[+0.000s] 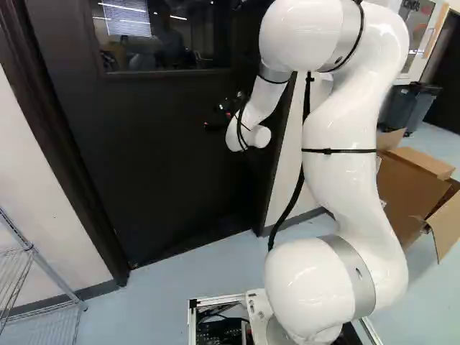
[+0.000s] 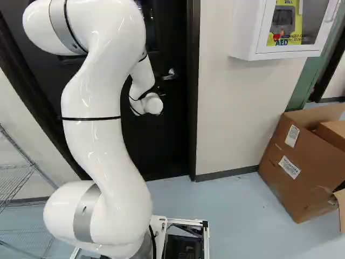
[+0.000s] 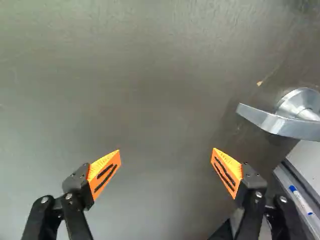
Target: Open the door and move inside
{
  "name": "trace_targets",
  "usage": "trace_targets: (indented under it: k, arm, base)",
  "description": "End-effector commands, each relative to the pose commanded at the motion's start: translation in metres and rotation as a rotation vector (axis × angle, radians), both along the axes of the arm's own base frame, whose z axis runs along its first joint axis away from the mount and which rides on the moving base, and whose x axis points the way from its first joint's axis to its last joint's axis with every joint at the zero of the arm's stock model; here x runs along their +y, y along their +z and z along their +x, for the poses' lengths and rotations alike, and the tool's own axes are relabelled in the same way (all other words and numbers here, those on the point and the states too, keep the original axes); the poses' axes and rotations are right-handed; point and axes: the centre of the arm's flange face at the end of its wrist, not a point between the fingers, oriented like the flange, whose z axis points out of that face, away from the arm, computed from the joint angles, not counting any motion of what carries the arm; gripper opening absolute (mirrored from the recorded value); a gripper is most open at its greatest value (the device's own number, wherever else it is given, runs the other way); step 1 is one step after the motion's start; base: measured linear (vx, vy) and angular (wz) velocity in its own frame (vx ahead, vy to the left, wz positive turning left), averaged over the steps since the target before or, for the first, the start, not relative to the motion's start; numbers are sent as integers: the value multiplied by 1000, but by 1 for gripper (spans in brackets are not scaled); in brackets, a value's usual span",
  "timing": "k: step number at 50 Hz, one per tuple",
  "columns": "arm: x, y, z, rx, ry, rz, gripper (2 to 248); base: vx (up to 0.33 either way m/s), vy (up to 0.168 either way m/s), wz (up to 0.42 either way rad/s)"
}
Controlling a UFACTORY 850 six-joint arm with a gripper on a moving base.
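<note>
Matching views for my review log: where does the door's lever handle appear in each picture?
Left base view: not made out; the arm probably covers it.
Right base view: the lever handle shows above and right of the arm's far end.
Wrist view: ahead of the open gripper, off to one side.
Shared landmark: the dark door, in all three.

The arm [image 1: 348, 136] rises from its lowest joint [image 1: 309, 291], bends over at a high elbow [image 1: 305, 32] and reaches ahead and down to the wrist [image 1: 251, 133]. Beyond it the black gripper [image 1: 227, 112] points forward, its two fingers [image 3: 229, 171] spread wide apart, level with each other, orange pads [image 3: 104, 173] slanting inward.
</note>
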Motion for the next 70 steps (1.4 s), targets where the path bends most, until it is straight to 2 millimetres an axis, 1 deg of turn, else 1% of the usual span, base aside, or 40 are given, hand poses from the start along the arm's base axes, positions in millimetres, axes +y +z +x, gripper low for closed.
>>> trace_targets:
  k: [6,13,58,64,70]
  arm:
    - [4,-1,7,-5,6,0,247]
    - [7,-3,19,-14,11,1,247]
    - [35,-20,114,-96,44,6,247]
    - [39,-22,123,-105,49,7,247]
    - [43,-23,126,-109,53,7,247]
  base:
    - [0,0,0]
    - [0,0,0]
    - [-2,0,0]
    - [0,0,0]
    - [0,0,0]
